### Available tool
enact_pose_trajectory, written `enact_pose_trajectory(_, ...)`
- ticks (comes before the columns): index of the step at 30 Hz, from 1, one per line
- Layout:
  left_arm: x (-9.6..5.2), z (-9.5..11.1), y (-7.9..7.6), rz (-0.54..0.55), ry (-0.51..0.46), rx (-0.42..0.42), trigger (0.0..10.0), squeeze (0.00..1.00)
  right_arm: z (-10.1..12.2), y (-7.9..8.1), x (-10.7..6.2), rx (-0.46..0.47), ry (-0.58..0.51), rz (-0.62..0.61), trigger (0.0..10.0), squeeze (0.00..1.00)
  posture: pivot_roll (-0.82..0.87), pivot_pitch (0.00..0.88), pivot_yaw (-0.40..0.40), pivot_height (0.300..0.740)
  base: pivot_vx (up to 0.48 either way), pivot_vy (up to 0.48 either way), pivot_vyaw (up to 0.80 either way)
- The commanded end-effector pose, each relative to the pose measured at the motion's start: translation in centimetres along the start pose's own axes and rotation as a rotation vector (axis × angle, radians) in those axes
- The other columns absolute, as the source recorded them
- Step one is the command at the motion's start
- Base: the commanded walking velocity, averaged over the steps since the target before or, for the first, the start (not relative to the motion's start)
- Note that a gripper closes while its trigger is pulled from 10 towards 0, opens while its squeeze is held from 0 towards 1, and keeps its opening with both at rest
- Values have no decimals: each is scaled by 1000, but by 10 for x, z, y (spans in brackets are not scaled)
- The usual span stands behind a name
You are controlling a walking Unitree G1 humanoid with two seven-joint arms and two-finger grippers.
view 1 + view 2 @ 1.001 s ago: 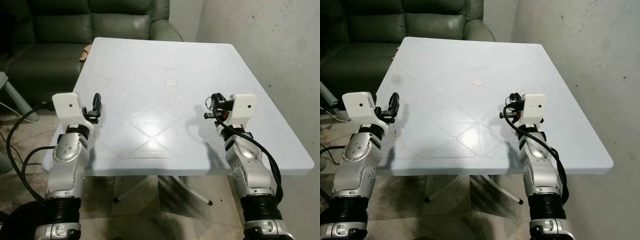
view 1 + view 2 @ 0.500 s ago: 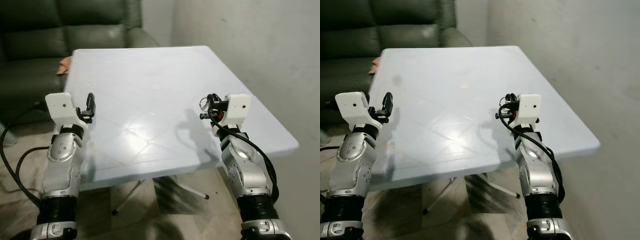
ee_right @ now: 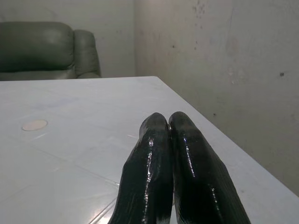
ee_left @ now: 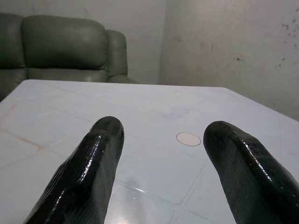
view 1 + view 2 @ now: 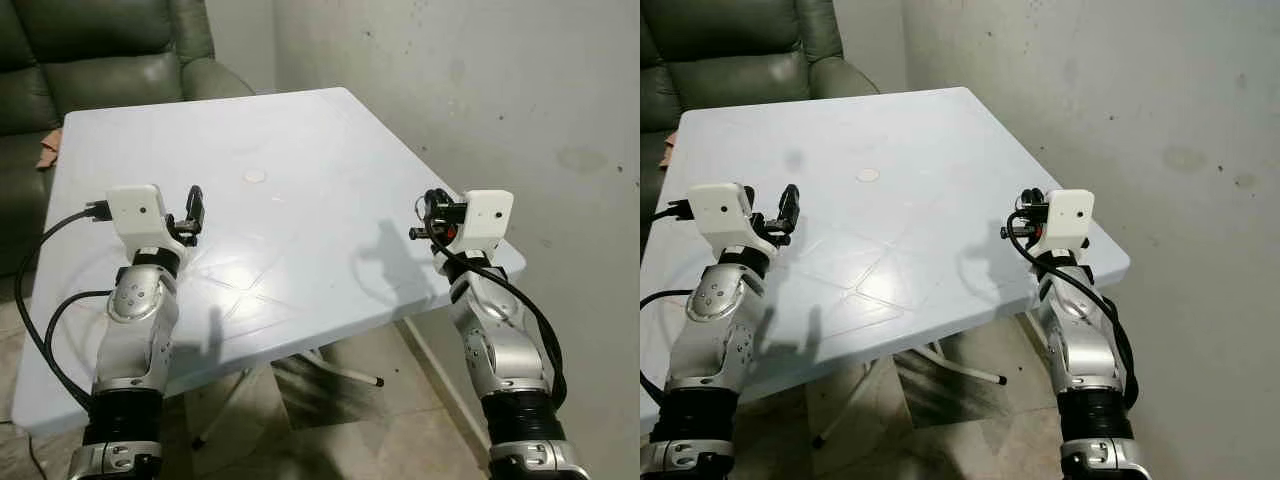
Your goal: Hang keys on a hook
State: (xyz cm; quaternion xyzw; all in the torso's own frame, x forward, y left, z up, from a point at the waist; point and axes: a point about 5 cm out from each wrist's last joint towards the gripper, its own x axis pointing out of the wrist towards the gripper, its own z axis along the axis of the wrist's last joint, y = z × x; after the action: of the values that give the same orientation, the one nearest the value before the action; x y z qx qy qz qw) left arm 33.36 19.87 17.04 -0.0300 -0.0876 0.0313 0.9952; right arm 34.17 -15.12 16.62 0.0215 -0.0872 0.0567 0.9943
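Right jaws together over table

The white table offers bare surface ahead; a wall blocks the right, a sofa behind.

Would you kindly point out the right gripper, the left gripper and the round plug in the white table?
right gripper (image 3: pixel 169 123): right wrist view, at its shut fingertips.
left gripper (image 4: pixel 161 137): left wrist view, midway between its open fingertips.
round plug (image 5: pixel 255 176): left eye view, its middle, on the white table (image 5: pixel 330 130), bare top.

key ring, pinched in right jaws
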Motion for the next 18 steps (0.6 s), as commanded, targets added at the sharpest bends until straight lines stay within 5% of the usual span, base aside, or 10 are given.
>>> enact_pose_trajectory(1, 1, 3, 1, 0, -12, 19, 10000, 0, 4, 2, 3, -2, -14, 4, 10000, 0, -150, 0, -7, 740, 0, 0, -781)
enact_pose_trajectory(8, 0, 5, 0, -13, -33, 39, 10000, 0, 5, 3, 4, -8, -15, 14, 10000, 0, -147, 0, -12, 740, 0, -274, -778)
enact_pose_trajectory(18, 0, 4, -2, -15, -27, 24, 10000, 0, 3, 3, 4, -10, -10, 20, 10000, 0, -144, 0, -13, 740, 0, 0, -775)
